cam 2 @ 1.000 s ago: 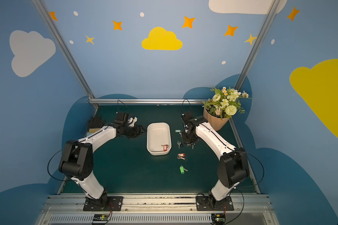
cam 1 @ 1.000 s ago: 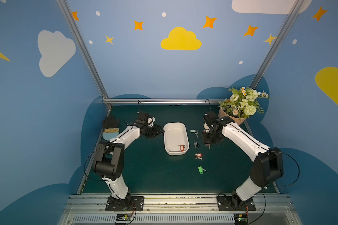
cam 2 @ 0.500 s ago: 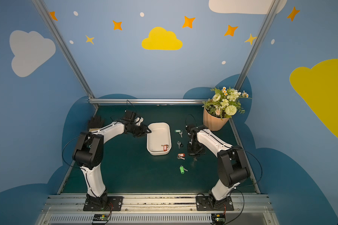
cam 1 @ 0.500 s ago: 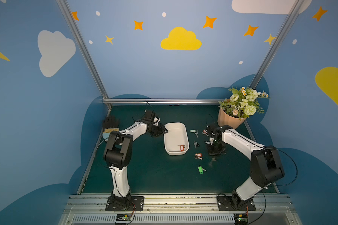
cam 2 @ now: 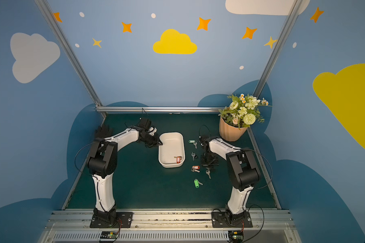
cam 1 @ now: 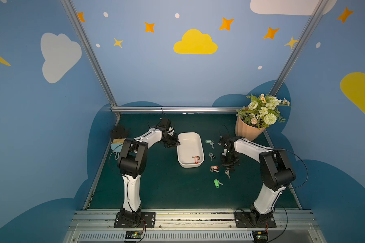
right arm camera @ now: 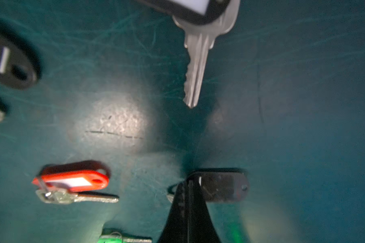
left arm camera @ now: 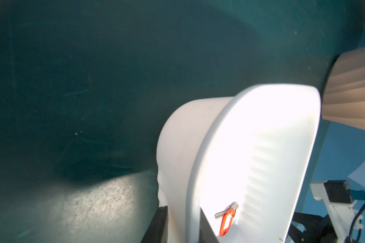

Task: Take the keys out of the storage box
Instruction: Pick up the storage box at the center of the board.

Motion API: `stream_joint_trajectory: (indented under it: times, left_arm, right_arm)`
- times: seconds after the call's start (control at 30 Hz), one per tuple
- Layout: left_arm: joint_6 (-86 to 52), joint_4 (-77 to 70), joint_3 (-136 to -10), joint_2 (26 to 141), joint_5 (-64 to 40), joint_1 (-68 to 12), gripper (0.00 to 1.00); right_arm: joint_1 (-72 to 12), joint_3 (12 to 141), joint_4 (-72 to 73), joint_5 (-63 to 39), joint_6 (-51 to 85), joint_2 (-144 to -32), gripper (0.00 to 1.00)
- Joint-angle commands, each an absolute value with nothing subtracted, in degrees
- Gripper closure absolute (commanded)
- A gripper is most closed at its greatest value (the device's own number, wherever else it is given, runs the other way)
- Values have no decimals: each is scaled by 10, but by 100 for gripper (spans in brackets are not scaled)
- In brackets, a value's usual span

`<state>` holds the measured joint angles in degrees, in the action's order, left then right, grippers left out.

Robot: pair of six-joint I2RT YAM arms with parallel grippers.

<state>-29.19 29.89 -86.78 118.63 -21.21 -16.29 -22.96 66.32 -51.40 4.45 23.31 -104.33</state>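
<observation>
One red-tagged key (cam 1: 196,159) lies in the white storage box (cam 1: 188,146); other keys (cam 1: 214,169) lie on the mat (cam 1: 167,185) beside it. My left gripper (cam 1: 176,144) pinches the box wall; my right gripper (right arm camera: 188,189), closed tight, sits at a black-tagged key (right arm camera: 221,187).

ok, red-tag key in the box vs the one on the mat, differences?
The boxed red-tag key lies inside the storage box; the mat red-tag key lies outside it on the green mat. The boxed one is alone in there; the mat one has other keys beside it. Both pair a silver key with a red tag.
</observation>
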Motion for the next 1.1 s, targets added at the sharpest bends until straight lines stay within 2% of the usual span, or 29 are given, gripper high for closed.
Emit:
stream_joint_trajectory:
  times: [0.0,0.23,0.53,0.63,1.07]
  left_arm:
    - [-265,340,-889,1190,-181,-171,81]
    - [-247,366,-909,1191,-154,-175,93]
    - [-200,415,-930,1156,-84,-176,97]
    - [-175,478,-972,1163,-78,-175,97]
    - [-119,729,-1114,1236,-93,-176,97]
  right_arm:
    - [-227,677,-496,55,232,-1052,100]
    - [-226,688,-488,55,229,-1067,99]
    - [-225,683,-485,73,219,-1028,72]
    - [-224,684,-488,72,216,-1013,67]
    - [-229,731,-521,65,205,-968,62]
